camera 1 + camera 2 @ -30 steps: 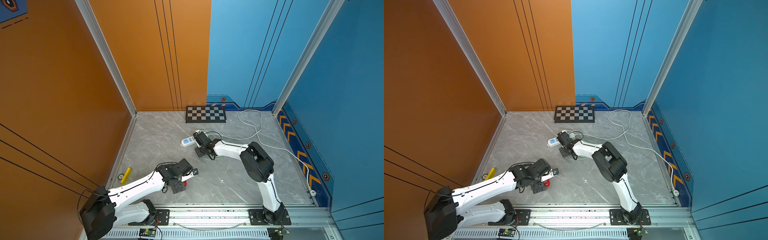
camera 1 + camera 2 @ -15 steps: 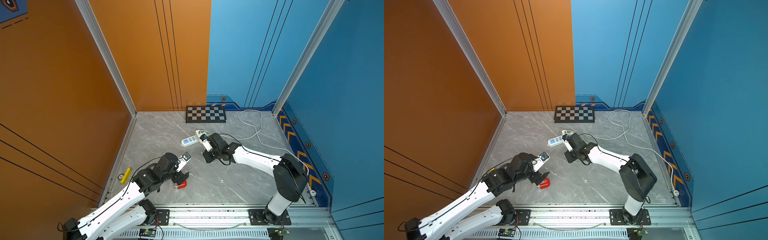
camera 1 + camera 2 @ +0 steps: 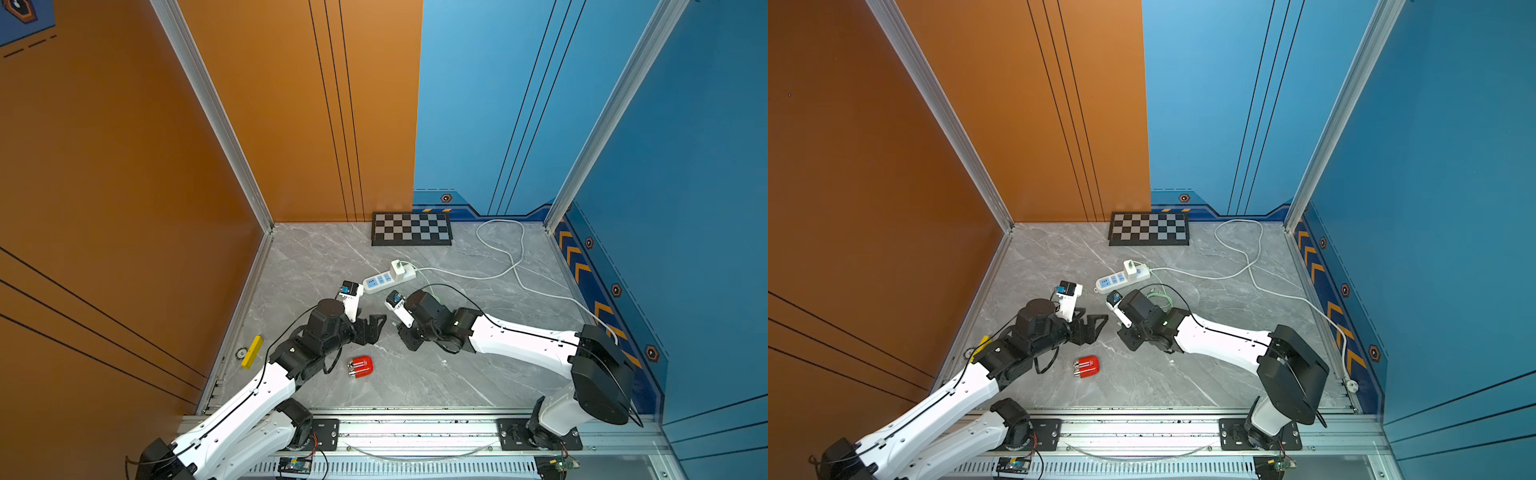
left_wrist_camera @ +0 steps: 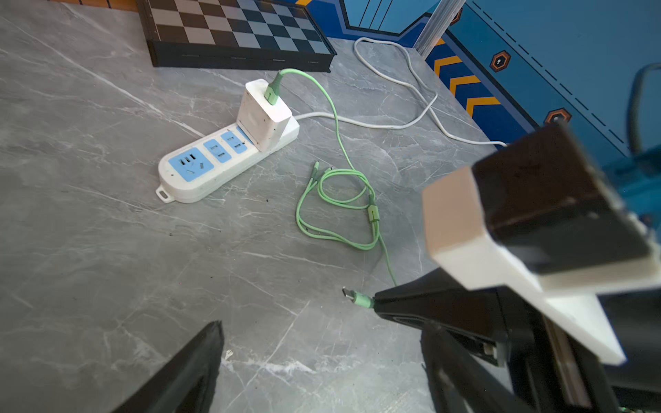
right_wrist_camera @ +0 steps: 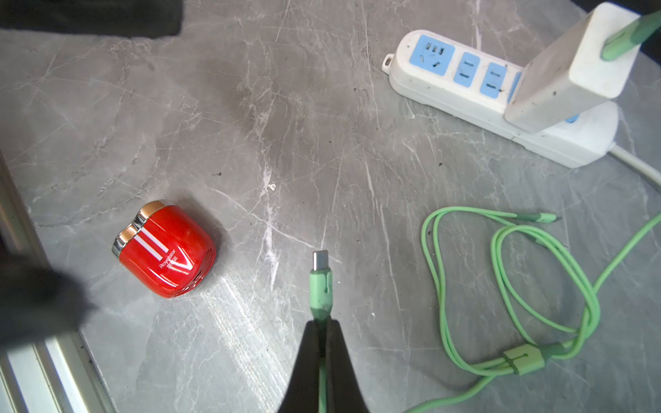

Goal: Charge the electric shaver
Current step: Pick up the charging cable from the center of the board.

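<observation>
The red shaver (image 3: 360,367) lies on its side on the counter (image 3: 436,374), silver heads toward the orange wall (image 3: 124,208), long axis side to side, near but clear of the left jaws, wide apart and empty, while the right jaws pinch a green plug (image 5: 321,282).

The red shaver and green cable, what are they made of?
The red shaver looks like hard glossy plastic: light glints off its shell. Its silver heads look like polished metal, or plated plastic. The green cable looks like soft matte rubber, bending in loose loops.
</observation>
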{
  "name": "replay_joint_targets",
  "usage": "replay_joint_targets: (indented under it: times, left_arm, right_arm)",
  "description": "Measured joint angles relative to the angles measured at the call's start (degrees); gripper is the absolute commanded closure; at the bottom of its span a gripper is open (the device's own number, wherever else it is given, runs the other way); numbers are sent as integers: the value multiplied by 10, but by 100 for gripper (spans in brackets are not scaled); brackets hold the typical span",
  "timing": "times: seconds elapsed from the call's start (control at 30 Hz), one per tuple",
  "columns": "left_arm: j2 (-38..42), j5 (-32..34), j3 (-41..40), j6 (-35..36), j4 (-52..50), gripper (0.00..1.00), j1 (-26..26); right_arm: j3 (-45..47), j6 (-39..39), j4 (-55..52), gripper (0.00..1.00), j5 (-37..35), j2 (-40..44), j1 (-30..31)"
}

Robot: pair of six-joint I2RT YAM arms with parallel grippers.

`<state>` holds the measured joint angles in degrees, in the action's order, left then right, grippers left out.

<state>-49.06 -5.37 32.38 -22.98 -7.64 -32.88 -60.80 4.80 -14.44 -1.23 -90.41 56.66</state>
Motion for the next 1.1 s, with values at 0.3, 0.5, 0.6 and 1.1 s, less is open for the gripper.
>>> replay_joint_targets:
  times: [0.3,0.5,0.6,1.1]
  left_arm:
    - [-7,-8,-4,-74,11,18,27]
    - [-25,-33,-28,-142,60,19,56]
    - [-32,-47,-41,-175,88,21,62]
    - [-37,-83,-43,-240,155,37,63]
  right_arm:
    - [0,-25,12,100,-73,5,28]
    - [0,-35,41,100,-96,23,39]
    - [0,-36,54,100,-98,29,40]
    - [-27,-63,91,100,-98,-8,44]
